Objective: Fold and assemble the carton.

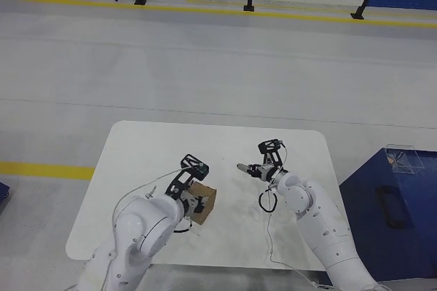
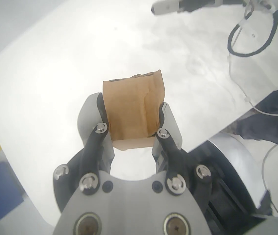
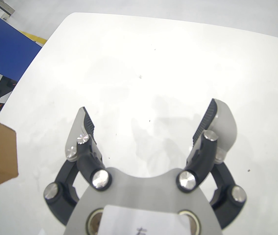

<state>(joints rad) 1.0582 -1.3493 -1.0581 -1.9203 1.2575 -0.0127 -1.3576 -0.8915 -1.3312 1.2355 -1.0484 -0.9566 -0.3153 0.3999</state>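
The left gripper [image 2: 132, 106] clamps the brown carton [image 2: 134, 91] across its side walls, some of it projecting beyond the tips; the right gripper [image 3: 148, 107] hangs spread and empty nearby; best hold firmly without crushing while the other squares the flaps.

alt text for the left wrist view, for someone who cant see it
The left gripper is shut on a small brown carton, its fingers pressing two opposite sides, with the white table beyond. Farther off, the right gripper is over the table.
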